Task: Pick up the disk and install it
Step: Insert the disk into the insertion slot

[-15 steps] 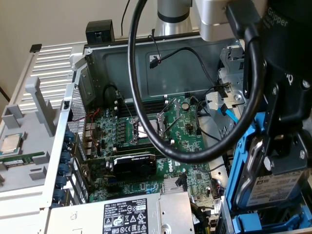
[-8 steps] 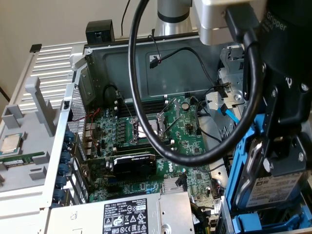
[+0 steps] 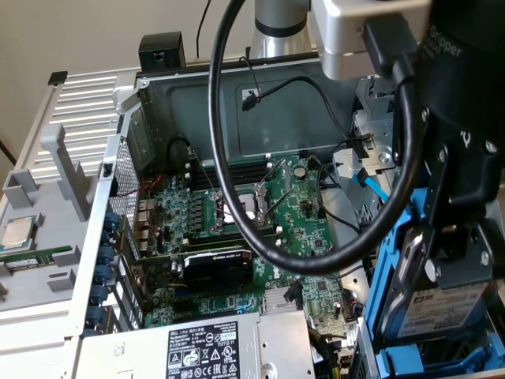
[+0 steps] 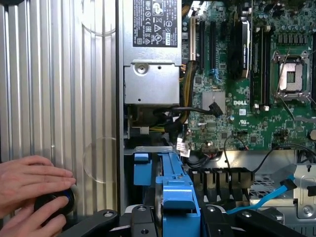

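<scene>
"Blue plastic frame in the claw (image 4: 175,213) — is that the disk (image 3: 448,309)?"
"Yes; the claw is clamped on it, holding it upright at the case's corner, just beside the blue bay guide (image 4: 142,165)."
"Picked up, then, but not seated?"
"My read — the install step is in hand. It calls for keeping the frame square to the guide. Farther off lies the motherboard (image 4: 232,98)."

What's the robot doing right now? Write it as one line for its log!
pincer: shut on the disk | where: over open computer case | person's hand: on black knob beside case
</scene>
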